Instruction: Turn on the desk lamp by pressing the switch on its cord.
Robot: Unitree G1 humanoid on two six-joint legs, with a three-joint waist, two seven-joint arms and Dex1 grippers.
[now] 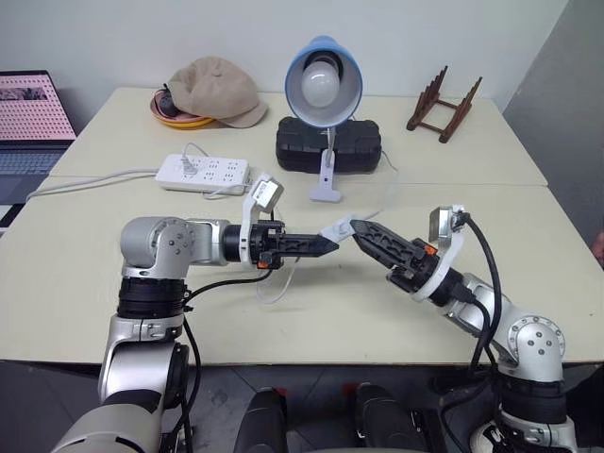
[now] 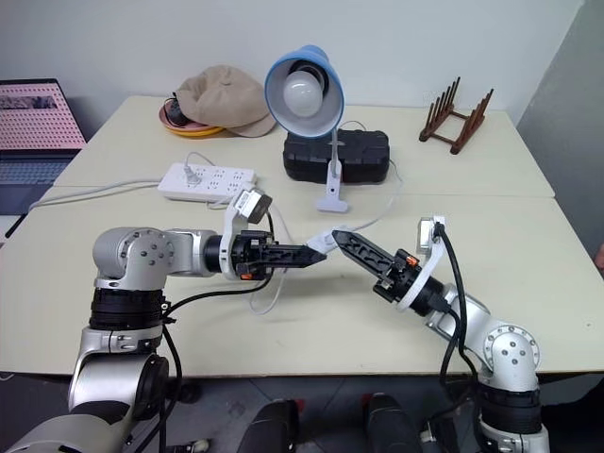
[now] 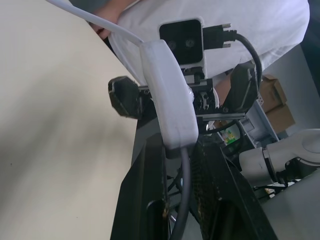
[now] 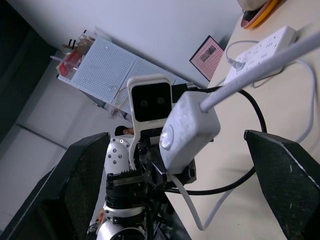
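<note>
I see the desk lamp [image 1: 323, 85] at table centre, black case [image 1: 328, 144] behind its base; power strip [image 1: 203, 173] to its left, hat [image 1: 217, 90] behind that; wooden rack [image 1: 444, 104] far right; laptop [image 1: 33, 118] off the left edge.

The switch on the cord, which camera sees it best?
The right wrist view: the switch faces it, round button showing, between open jaws. The left wrist view shows its side, pinched. Both eye views show a small white block.
</note>
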